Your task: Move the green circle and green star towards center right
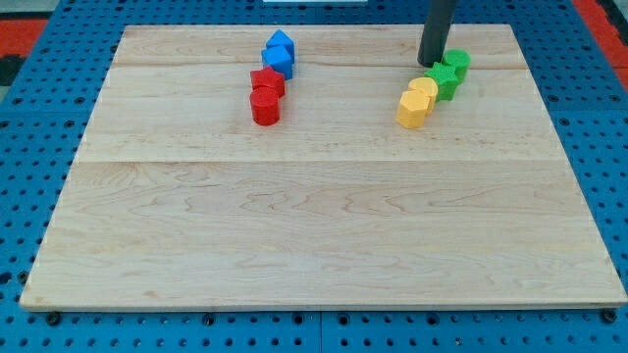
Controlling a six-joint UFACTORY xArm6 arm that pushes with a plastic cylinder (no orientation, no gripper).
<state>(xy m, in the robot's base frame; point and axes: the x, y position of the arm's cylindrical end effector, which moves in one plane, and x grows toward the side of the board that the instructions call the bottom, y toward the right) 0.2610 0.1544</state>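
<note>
Two green blocks sit at the view's upper right of the wooden board: a green round one and, touching it on the lower left, a green star-like one. My tip stands just left of the green pair, close to or touching them. Two yellow blocks lie against the green star's lower left.
Two blue blocks sit at the view's top centre. Two red blocks lie just below them. A blue pegboard surface surrounds the board.
</note>
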